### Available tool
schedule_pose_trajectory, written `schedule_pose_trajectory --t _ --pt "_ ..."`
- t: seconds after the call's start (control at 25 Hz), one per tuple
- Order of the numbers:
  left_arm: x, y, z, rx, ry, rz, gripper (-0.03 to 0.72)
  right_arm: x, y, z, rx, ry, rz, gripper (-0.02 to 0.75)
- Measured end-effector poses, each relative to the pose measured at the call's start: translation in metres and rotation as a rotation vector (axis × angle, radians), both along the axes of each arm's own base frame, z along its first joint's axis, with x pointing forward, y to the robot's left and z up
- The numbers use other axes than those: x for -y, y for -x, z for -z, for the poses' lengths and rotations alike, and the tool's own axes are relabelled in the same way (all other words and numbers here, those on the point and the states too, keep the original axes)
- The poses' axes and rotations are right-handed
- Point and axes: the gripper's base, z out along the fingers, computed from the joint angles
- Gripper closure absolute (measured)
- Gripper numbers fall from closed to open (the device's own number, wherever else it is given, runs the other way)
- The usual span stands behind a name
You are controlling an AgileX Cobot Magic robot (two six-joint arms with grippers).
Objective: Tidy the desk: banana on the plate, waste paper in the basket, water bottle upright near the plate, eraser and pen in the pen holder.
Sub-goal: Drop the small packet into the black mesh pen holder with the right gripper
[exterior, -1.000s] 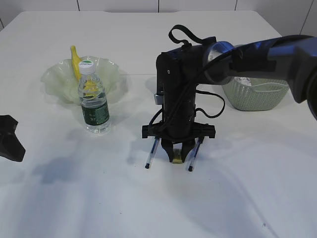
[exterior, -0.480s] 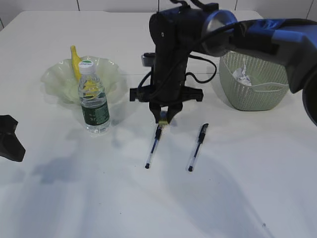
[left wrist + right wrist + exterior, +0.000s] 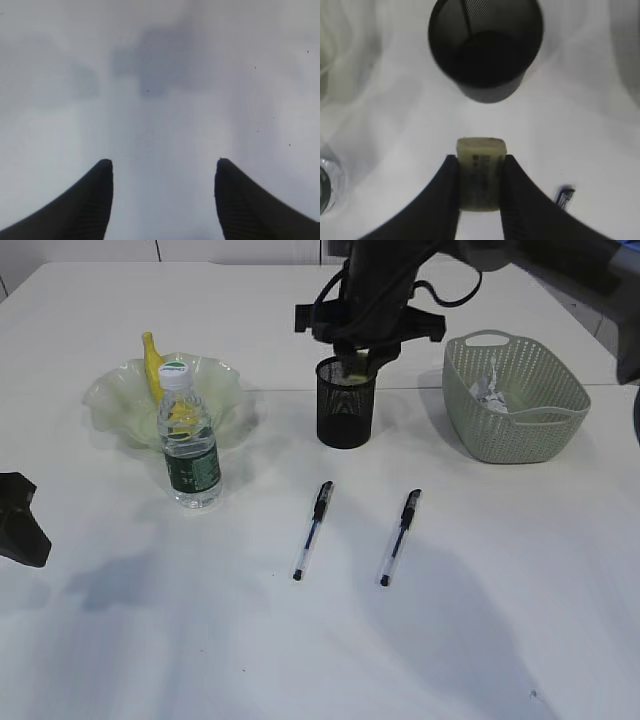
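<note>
Lifted from the pens, right jaws clench the eraser above the pen holder; left jaws gape.

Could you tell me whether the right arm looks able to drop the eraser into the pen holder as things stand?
Probably yes: the right gripper holds the eraser just above the pen holder, whose mouth looks open and unobstructed.

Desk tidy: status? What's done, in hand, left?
Done: banana in the plate, water bottle upright beside it, waste paper in the basket. In hand: right claw holds the eraser over the pen holder. Left: drop it, then both pens.
</note>
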Motion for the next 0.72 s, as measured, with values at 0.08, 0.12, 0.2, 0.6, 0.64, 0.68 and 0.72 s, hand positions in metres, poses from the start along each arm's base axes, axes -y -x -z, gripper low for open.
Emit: schedule_pose_trajectory --t 0.08,0.12,0.2,0.6,0.64,0.68,0.72 --pt "0.0 0.0 0.0 0.0 0.0 0.0 0.238 0.012 -0.006 -0.005 0.014 -0.007 0.026 0.567" --pt "0.0 0.0 0.0 0.0 0.0 0.0 0.238 0.017 -0.008 -0.006 0.016 -0.008 0.038 0.567" --pt "0.0 0.0 0.0 0.002 0.0 0.0 0.238 0.023 -0.01 -0.007 0.015 -0.009 0.051 0.567" --pt "0.0 -0.001 0.0 0.01 0.0 -0.002 0.238 0.017 -0.024 0.019 0.04 -0.014 0.006 0.567" --pt "0.0 -0.001 0.0 0.014 0.0 -0.004 0.238 0.017 -0.025 0.019 0.053 -0.02 0.004 0.567" --pt "0.0 -0.002 -0.001 0.019 0.0 -0.005 0.238 0.017 -0.027 0.018 0.071 -0.027 0.004 0.567" --pt "0.0 -0.002 -0.001 0.022 0.0 -0.006 0.238 0.018 -0.029 0.017 0.089 -0.034 0.004 0.567"
